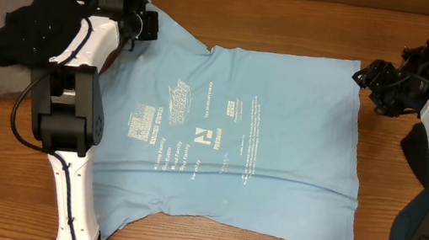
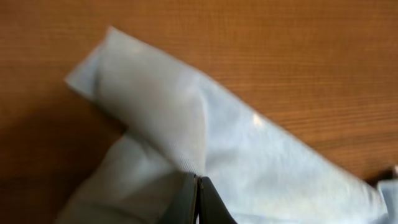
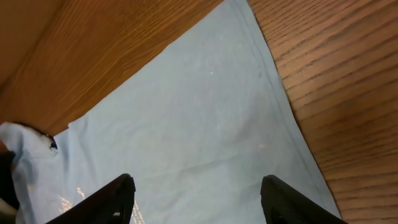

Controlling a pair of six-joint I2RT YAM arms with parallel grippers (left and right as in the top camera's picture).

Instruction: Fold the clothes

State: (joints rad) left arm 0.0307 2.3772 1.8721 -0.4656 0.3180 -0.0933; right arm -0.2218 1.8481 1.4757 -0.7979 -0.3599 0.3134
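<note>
1. Nearest the arm bases, the light blue short-sleeved cloth T-shirt point(image 1: 279, 147) lies spread flat on the brown wooden table point(image 1: 297, 22). Its white lettering faces up, laid out ready for a first fold.
2. Its hem runs along the right side. The collar end lies to the left, hidden under the left arm.
3. At the shirt's far edge, the left gripper point(image 2: 198, 186) has its jaws pinched together on the far sleeve, and the cloth bunches around them. This looks like a hold for lifting that side over.
4. The right gripper point(image 3: 196, 186) hovers above the far hem corner with its fingers spread apart, holding nothing. It is probably placed to take the matching corner.
5. Far left, a crumpled black shirt point(image 1: 27, 32) is heaped on a grey one point(image 1: 3, 80), seemingly set aside from the fold.
</note>
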